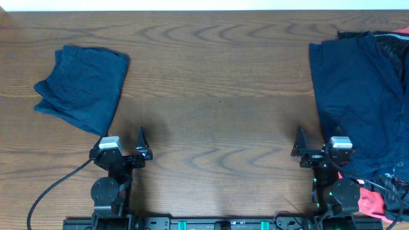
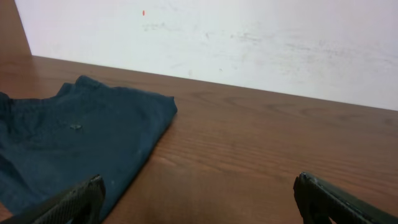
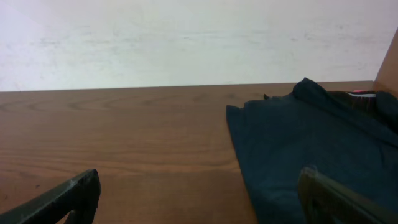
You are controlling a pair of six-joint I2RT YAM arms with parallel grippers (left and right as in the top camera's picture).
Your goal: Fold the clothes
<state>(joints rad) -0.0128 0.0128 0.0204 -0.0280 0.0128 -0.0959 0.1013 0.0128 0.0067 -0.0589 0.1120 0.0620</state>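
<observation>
Closest in the wrist views are the dark, textured fingers [image 2: 68, 202] of the left jaws. They are set wide apart at the bottom corners with only bare wood between them. The right jaws' fingers [image 3: 62, 199] stand just as far apart and also hold nothing. The folded dark navy-blue soft cloth garment [image 1: 82, 86] lies on the left part of the desk as a compact, slightly skewed bundle, ahead and to the left of the left jaws. Its near corner comes down close to the left arm [image 1: 108, 166], and I cannot tell whether they touch. The second dark navy-blue cloth garment [image 1: 358, 96] lies unfolded and rumpled at the right edge, running from the far side of the desk down past the right arm [image 1: 345, 191]. In the right wrist view, the right-hand finger shows over its cloth. Both arms sit hunched low over their bases at the near edge, well apart from each other, wrists well above the wood and jaws pointing toward the far edge. Beside the larger garment, a black cloth with red trim [image 1: 391, 39] shows at the far right corner and a red cloth [image 1: 370, 201] at the near right. A black cable [image 1: 51, 185] curves away from the left arm's wrist. The brown wood-grain desk [image 1: 217, 96] ends at a white wall [image 2: 249, 43].
</observation>
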